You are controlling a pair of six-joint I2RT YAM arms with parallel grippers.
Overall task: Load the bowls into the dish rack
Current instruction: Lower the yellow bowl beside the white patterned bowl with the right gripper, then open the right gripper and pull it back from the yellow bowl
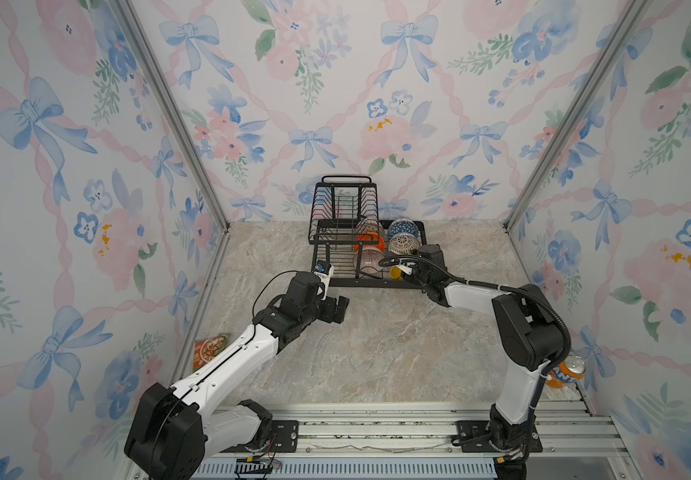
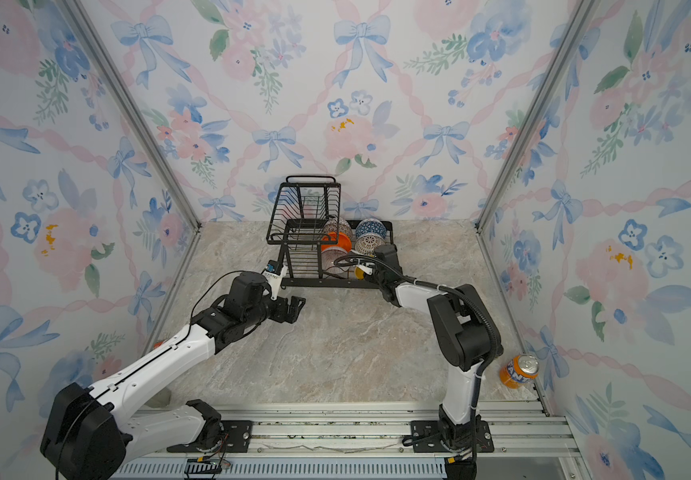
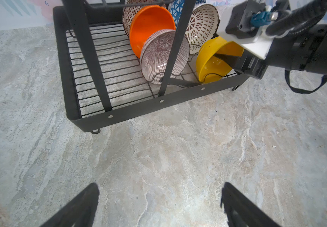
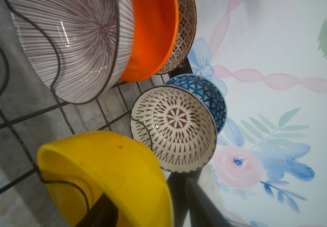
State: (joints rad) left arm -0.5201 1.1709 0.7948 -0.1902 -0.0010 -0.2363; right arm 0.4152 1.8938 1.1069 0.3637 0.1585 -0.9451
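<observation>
Bowls [image 3: 164, 57]: all six stand on edge in the dish rack [image 1: 368, 283], at 12 o'clock on the marble tabletop [image 1: 377, 353], against the back wall. They fill the tray's 3 o'clock half in two rows. Inner row, front to back: striped bowl [image 4: 76, 45], orange bowl [image 4: 150, 39], mosaic bowl [image 4: 184, 39], nested close. Outer row: yellow bowl [image 4: 109, 173] in front, then lattice bowl [image 4: 174, 129], then blue bowl [image 4: 209, 96].

Right gripper [image 4: 146, 188] is at the yellow bowl, jaws parted astride its rim. One finger is inside, the other outside and clear of the wall. Whether the inner finger touches cannot be told.

In the way: the raised upper basket [image 1: 345, 203] overhangs the tray's 9 o'clock half. One rack post crosses the striped bowl in the left wrist view. In both top views the right wrist hides most of the yellow bowl.

Left gripper [image 1: 337, 309] is spread wide and holds nothing. It is over bare stone at the rack's 7 o'clock, apart from it.

Periphery: soda can [image 2: 519, 371] at 4 o'clock, near the right arm's base. Printed packet [image 1: 209, 353] at 8 o'clock by the left wall, partly behind the left arm.
</observation>
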